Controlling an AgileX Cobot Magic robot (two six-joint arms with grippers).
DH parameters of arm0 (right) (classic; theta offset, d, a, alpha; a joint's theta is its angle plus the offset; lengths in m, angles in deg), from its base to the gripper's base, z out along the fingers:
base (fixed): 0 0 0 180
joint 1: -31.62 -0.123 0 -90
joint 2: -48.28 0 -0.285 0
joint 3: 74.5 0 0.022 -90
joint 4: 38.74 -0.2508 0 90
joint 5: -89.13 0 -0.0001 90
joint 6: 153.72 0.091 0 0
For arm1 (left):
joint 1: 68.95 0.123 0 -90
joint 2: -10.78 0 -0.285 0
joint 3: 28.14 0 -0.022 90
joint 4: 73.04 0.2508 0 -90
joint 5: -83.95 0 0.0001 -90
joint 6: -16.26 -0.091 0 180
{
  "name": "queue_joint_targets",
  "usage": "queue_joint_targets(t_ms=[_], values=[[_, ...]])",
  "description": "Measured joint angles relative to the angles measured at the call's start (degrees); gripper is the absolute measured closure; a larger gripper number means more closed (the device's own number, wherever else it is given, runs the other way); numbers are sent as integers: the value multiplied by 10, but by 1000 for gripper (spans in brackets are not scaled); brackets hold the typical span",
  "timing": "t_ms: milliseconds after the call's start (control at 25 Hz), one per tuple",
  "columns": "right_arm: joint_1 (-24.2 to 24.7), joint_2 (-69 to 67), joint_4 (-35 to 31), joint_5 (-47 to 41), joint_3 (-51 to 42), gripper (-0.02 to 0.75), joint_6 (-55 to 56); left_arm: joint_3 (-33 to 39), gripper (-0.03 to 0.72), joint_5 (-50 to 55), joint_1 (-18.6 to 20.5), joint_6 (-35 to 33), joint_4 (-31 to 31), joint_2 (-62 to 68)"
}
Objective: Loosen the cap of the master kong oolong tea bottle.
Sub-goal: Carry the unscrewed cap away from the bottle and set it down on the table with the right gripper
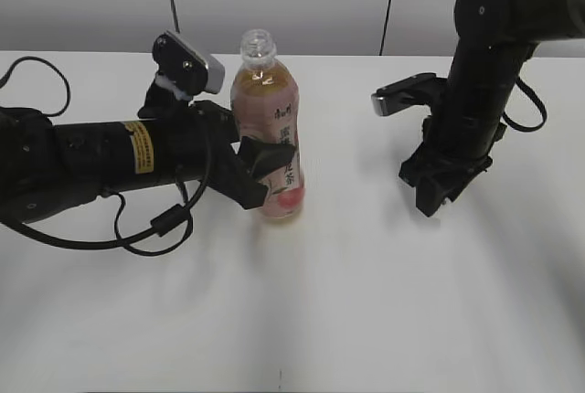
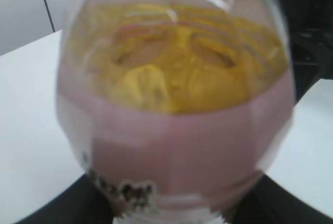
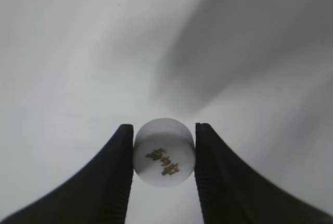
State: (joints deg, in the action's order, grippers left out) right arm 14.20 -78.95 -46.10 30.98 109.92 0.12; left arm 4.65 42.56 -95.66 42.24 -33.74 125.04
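So my left gripper [image 1: 265,169] is clamped around the bottle [image 1: 270,128], down at the label, and the bottle is held upright just above the white table [image 1: 366,302], a bit left of the middle in the exterior view. The neck is bare: you can see the open threaded mouth up top with nothing screwed onto it. Amber tea reaches up to the shoulder, with the pink label below.

From my left wrist cam the bottle [image 2: 174,109] fills almost the whole shot, blurry, yellow tea on top and pink label underneath, with the dark fingers [image 2: 67,208] just poking in at the bottom corners.

The cap [image 3: 164,151] is in my right gripper [image 3: 164,153]. The wrist cam shows it pinched between the two black ribbed fingers [image 3: 117,177], both touching its sides, top face toward the camera with a small dark-gold printed mark on it. White table behind it.

In the exterior view the right gripper [image 1: 437,194] points down near the table, well apart from the bottle, off to the right. The cap can't be made out from that angle.
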Motion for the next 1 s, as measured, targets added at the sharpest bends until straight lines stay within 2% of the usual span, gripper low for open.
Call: queue_joint_targets(t_ms=[440, 1000], values=[[1, -28, 61, 46, -33, 464, 59, 0, 317, 16, 0, 9, 23, 3], [1, -36, 65, 100, -33, 447, 75, -1, 317, 11, -1, 11, 35, 29]])
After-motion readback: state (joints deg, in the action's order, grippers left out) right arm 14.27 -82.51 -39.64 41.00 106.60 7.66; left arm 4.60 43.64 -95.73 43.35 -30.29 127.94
